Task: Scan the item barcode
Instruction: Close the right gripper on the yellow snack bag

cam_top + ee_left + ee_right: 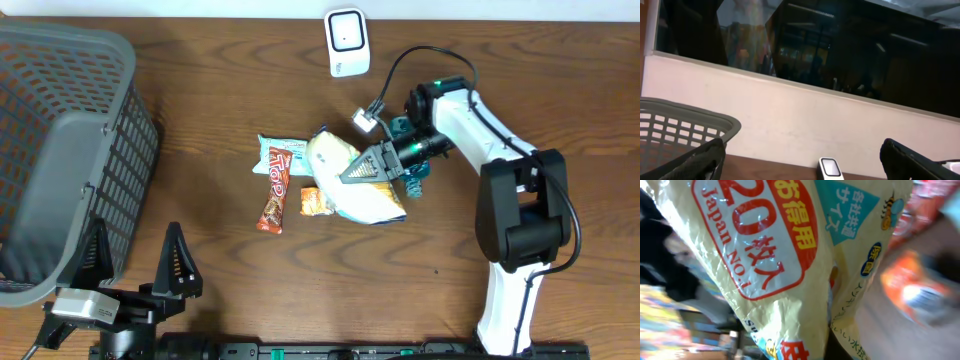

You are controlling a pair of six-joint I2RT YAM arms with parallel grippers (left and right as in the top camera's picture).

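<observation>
Now | right hand [350, 174] pinching yellow bag [372, 203] beneath it | left hand [136, 242] spread

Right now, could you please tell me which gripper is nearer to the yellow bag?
Right. The right gripper is shut on the yellow bag at mid-table; the left gripper stands open well away from it, at the table's edge beside the grey basket.

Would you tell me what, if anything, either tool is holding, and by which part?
The right tool pinches the yellow bag near its middle; left tool holds nothing.
</observation>
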